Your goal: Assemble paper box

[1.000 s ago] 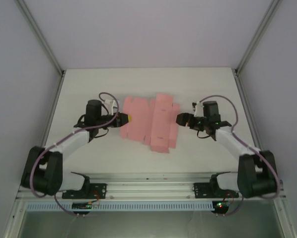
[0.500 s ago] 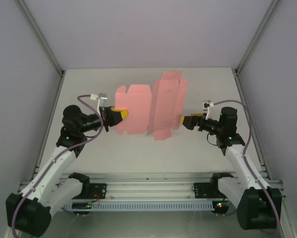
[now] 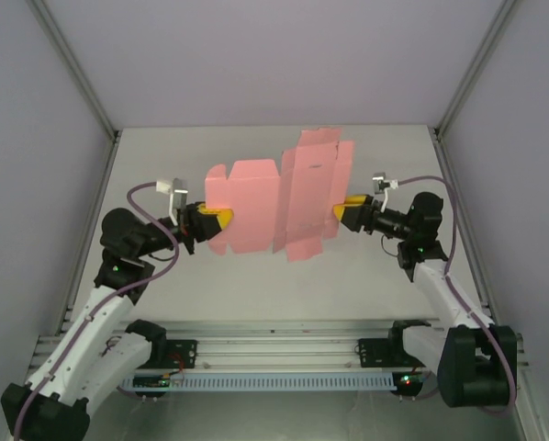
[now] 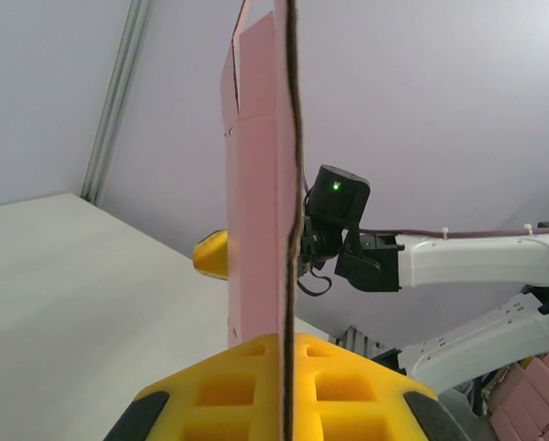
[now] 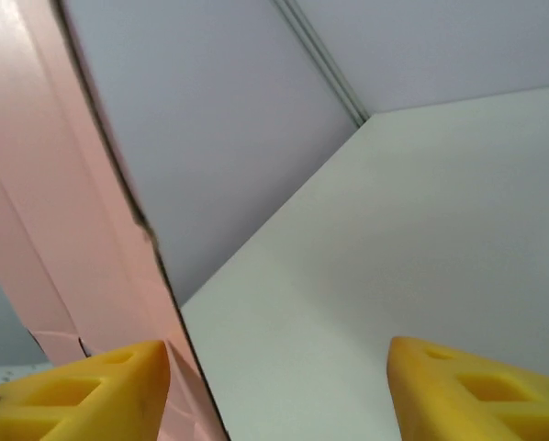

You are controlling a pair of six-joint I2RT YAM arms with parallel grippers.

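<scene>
White bench (image 3: 256,294), with a flat pink paper box (image 3: 265,202) cut-out lifted in the air above its middle. The left gripper (image 3: 221,218) pinches the card's left edge. The right gripper (image 3: 343,211) waits at the right edge, jaws spread, card beside one of them. Advice: close the right gripper squarely on a panel, not a crease, before folding. No writing or brand is readable.
</scene>
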